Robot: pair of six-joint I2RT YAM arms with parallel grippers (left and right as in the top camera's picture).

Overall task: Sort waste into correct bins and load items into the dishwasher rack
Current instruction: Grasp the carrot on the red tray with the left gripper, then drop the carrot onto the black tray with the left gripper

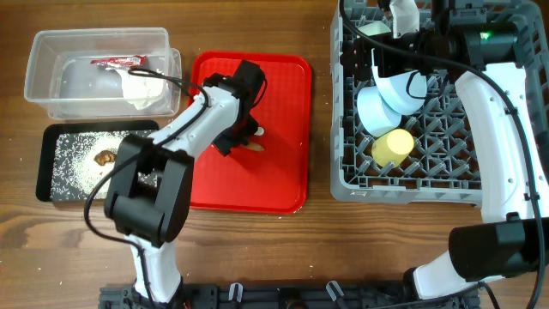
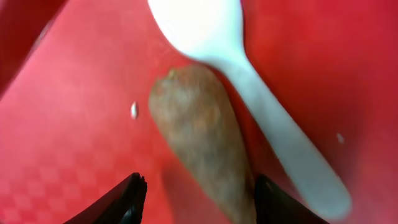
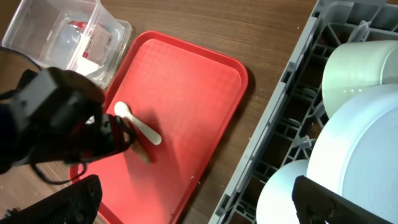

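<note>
My left gripper (image 2: 200, 180) is open and low over the flat red tray (image 1: 283, 103). Its fingers stand on either side of the brown sausage-like stick (image 2: 199, 124), which lies on the tray against the white spoon (image 2: 267, 118). In the overhead view the left gripper (image 1: 244, 137) hides most of the stick (image 1: 257, 145). My right gripper (image 3: 199, 205) is open and empty above the grey dishwasher rack (image 1: 343, 163). The rack holds the yellow cup (image 1: 393, 146), a pale blue bowl (image 1: 376, 108) and the pale blue plate (image 3: 367, 143).
The clear tub (image 1: 43, 51) at the far left holds the red-and-white wrapper (image 1: 120, 62) and the white napkin (image 1: 146, 90). The black tray (image 1: 47, 163) in front of it holds white crumbs (image 1: 73, 159) and a brown lump (image 1: 105, 157). A wooden strip separates the red tray and the rack.
</note>
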